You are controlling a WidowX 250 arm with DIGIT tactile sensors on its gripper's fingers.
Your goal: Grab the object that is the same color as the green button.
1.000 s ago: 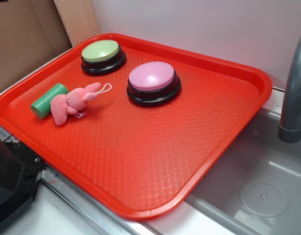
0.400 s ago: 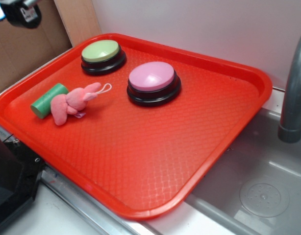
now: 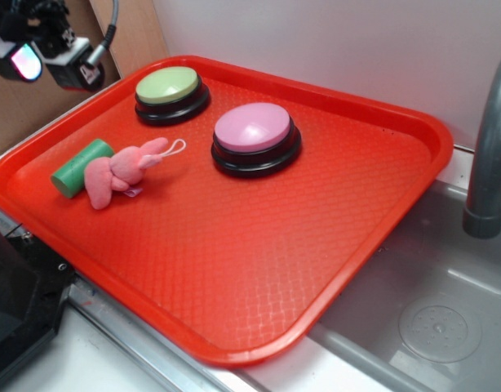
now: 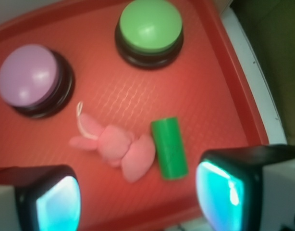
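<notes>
Red tray [image 3: 381, 212], green cylinder [image 4: 169, 147] untouched beside pink plush [image 4: 114, 147]; tool [image 4: 138, 197] newly overhead, open, empty.

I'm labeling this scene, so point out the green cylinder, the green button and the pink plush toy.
green cylinder [image 4: 169, 148], wrist view, middle of its side.
green button [image 4: 150, 25], wrist view, top of the dome.
pink plush toy [image 3: 120, 170], exterior view, on its body.

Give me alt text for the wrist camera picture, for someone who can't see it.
A green cylinder lies on a red tray, touching a pink plush toy. Behind them sit a green button and a lilac button. The open hand frames the bottom edge, its fingertips apart.
</notes>
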